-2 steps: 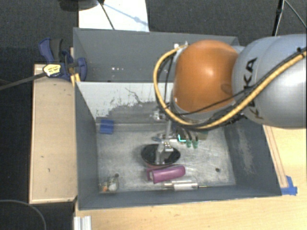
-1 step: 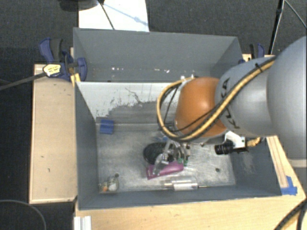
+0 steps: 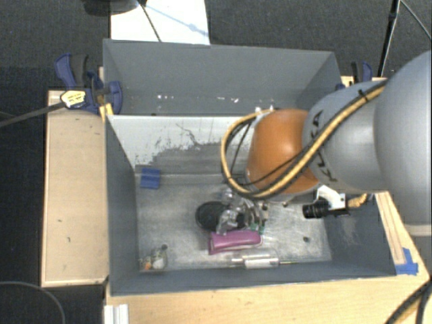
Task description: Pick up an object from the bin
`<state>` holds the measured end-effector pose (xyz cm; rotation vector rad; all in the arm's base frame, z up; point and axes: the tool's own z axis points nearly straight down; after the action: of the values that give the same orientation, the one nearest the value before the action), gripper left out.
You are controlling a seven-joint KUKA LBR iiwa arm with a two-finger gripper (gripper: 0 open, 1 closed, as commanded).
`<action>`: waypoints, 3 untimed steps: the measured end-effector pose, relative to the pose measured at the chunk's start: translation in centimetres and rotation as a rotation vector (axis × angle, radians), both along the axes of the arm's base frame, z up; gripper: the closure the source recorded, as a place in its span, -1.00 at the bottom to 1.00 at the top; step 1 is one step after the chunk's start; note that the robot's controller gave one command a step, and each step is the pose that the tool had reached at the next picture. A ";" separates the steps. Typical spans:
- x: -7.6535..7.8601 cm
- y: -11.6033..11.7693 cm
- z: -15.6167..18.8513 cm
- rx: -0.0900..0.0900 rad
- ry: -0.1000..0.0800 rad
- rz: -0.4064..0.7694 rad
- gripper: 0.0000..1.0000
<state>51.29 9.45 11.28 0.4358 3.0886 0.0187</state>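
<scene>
Bin [image 3: 123, 208] floor first, from the left: a small pale bit [image 3: 156, 259] sits in the near corner and a blue block [image 3: 150, 178] rests at the foot of the far wall. Both are well apart from the action, in spots where the walls would likely hamper a grasp. Toward the middle lies a black rounded lump [image 3: 209, 214], and just to its right the gripper [image 3: 243, 217] is low at the floor, close beside the lump and right above a purple tube [image 3: 233, 241] lying on its side. Metal parts and shadow crowd that spot, so I cannot tell whether the gripper is spread or pressed together, nor whether anything is caught in it. By position, the pick looks aimed at the tube or the lump; which one I cannot say. A clear stick [image 3: 260, 261] lies along the near wall just below the tube, close enough that it might get nudged. Rightward, the orange cover [image 3: 280, 147] and looped cables [image 3: 230, 155] hang over the floor because the arm [image 3: 378, 133] reaches in from that side, tipped steeply down — a posture that suits working from above.
</scene>
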 end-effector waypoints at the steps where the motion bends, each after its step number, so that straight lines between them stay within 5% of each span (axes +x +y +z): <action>1: 0.2 0.0 13.9 -0.006 0.013 -0.003 1.00; 2: 0.1 -0.1 13.4 -0.008 0.022 -0.004 -1.00; 3: 2.1 3.5 -4.5 -0.008 0.024 0.014 -1.00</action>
<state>53.43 12.93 6.75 0.4172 3.1145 0.0015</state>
